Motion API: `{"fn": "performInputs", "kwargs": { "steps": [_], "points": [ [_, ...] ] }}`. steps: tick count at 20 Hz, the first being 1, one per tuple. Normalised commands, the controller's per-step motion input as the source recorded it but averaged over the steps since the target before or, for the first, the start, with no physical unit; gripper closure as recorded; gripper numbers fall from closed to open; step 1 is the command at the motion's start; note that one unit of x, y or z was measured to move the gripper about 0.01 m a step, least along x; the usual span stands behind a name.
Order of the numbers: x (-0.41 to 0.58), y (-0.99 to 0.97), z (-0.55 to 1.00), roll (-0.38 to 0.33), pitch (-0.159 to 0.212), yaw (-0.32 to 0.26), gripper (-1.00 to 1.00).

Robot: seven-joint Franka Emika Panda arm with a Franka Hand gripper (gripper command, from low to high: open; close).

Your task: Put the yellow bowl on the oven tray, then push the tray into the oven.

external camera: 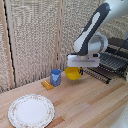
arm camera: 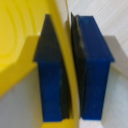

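Yellow dish (external camera: 73, 74): small round glossy bowl, held above the wood table (external camera: 90, 100), its thin rim pinched between the grabber's (external camera: 75, 68) 2 blue fingers (arm camera: 94, 70), jaws clamped. Dark ribbed baking sheet (external camera: 111, 65) sits just right of it, at the oven (external camera: 119, 50). Blue cup (external camera: 55, 76) left of the dish; white floral-rimmed plate (external camera: 31, 111) near left.
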Motion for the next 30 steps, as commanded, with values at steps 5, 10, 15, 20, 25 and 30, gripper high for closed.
{"fn": "performInputs", "kwargs": {
  "steps": [5,10,15,20,25,30],
  "points": [
    [0.441,-0.09,0.73,-0.060,0.000,-0.203,1.00],
    [0.375,-0.07,0.65,-0.108,0.000,-0.258,1.00],
    [0.342,-0.29,0.58,-0.036,0.001,-0.243,1.00],
    [0.066,-0.75,0.34,0.004,0.019,-0.149,1.00],
    [0.000,-0.88,0.19,0.019,0.002,-0.102,1.00],
    [0.001,-0.90,0.07,0.024,0.000,-0.094,1.00]
  ]
}}
